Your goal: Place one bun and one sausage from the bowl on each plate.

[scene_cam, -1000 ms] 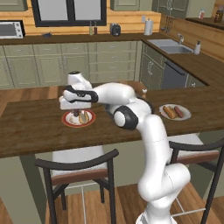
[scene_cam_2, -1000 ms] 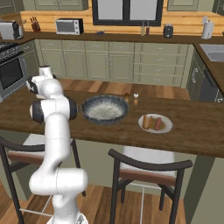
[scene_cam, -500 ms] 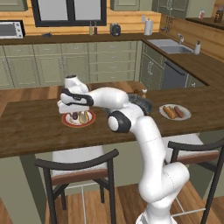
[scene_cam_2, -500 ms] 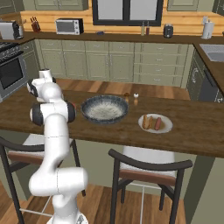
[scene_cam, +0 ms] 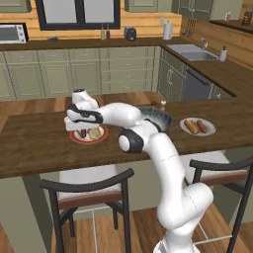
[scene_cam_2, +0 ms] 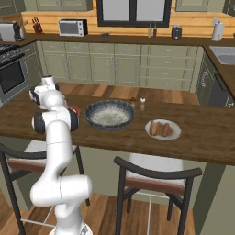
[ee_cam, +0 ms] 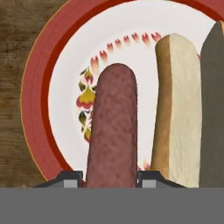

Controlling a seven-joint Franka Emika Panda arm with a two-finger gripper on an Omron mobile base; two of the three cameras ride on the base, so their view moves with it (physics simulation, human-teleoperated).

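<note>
my two-finger gripper (ee_cam: 110,177) hung low over the small round plate with the broad red-orange rim (ee_cam: 37,109) at the left end of the dark wooden counter (scene_cam: 34,143). from the hand view, the dark reddish-brown sausage (ee_cam: 113,127) ran straight up from between my two dark fingertips (ee_cam: 70,178), one tip on each side of its near end, pressed right against it. my jaws stood narrowed on that sausage, grasping it by the end. the rest of the sausage stretched out over the plate's white centre, across the little red and yellow pattern painted there; i could not tell whether it touched the plate or hung just above it.

just beside the sausage, on its right in the hand view, lay the pale tan bun (ee_cam: 177,109), long and roughly parallel to it, with a thin strip of white plate between them. a dark grey edge stood at the far right of that view, too close to make out.

in the left base view my gripper (scene_cam: 81,129) sat over the same plate (scene_cam: 88,137), with the bun and sausage showing under it.

the wide shallow bowl, dark grey-blue outside and pale speckled inside (scene_cam_2: 110,114), stood mid-counter. further right was a second plate (scene_cam_2: 163,131) carrying its own bun and sausage, well apart from mine.
</note>
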